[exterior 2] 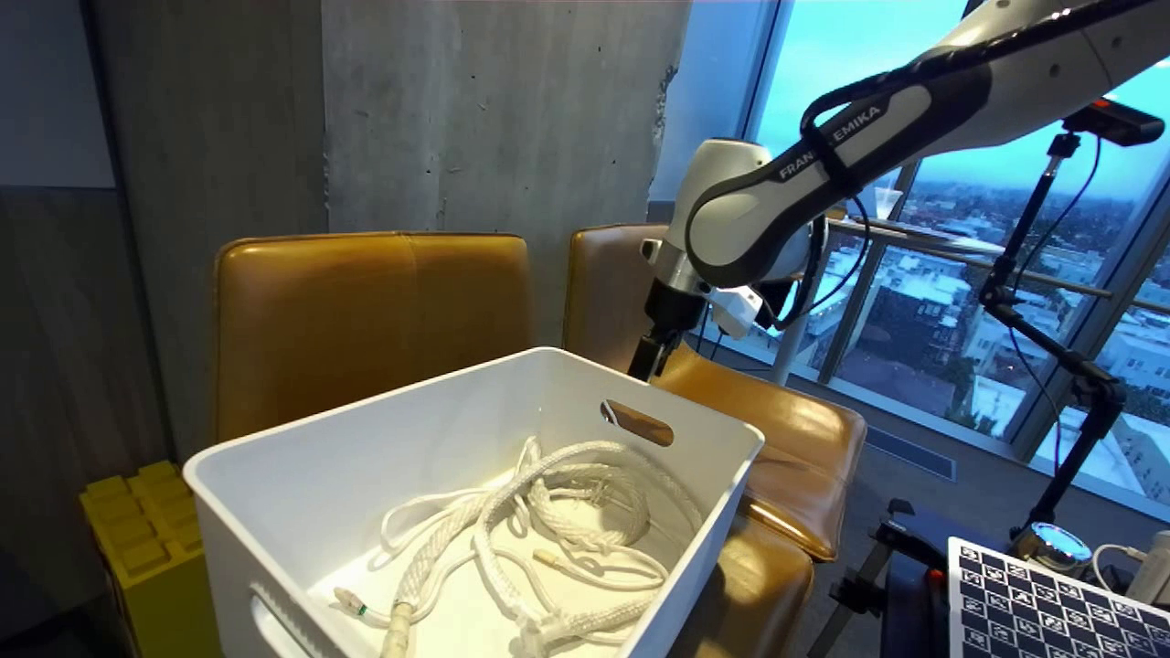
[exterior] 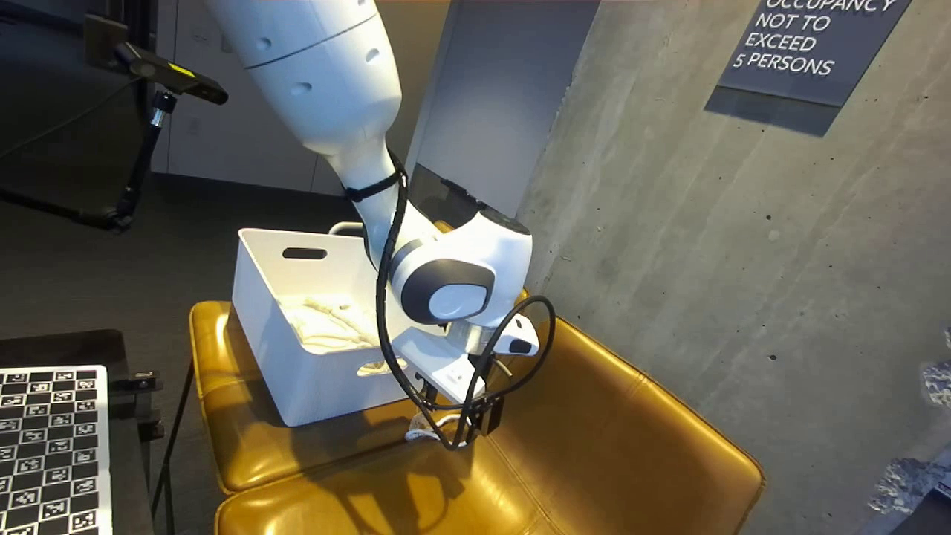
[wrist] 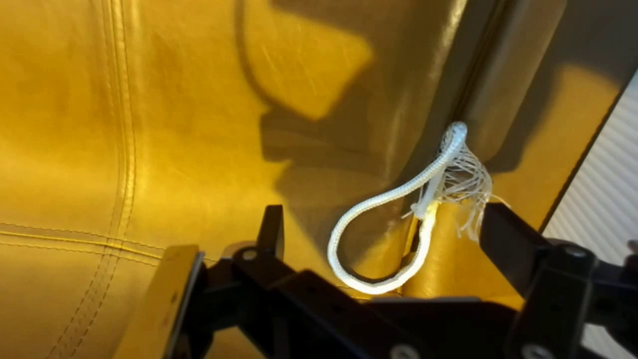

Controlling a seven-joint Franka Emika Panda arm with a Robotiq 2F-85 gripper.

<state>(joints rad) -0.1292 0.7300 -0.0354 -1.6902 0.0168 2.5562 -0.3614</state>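
Fingers (wrist: 513,249) stand wide and empty; the white rope loop (wrist: 371,202) lies just beyond their gap. Probably it is best to advance straight, keep frayed strands (wrist: 468,179) inside, then close gently.

White bin (exterior 2: 402,448), pale ropes (exterior 2: 585,537) coiled inside it, black gripper (exterior 2: 645,362) just beyond it, tan backrest (exterior 2: 375,320) behind it, yellow block (exterior 2: 151,548) beside it

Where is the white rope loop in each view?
Wrist view: rope loop right of centre, between open fingers.
In an exterior view: rope loop low, just left of centre.
In an exterior view, facing into the white bin: cannot be made out.
Shared landmark: tan leather seating.
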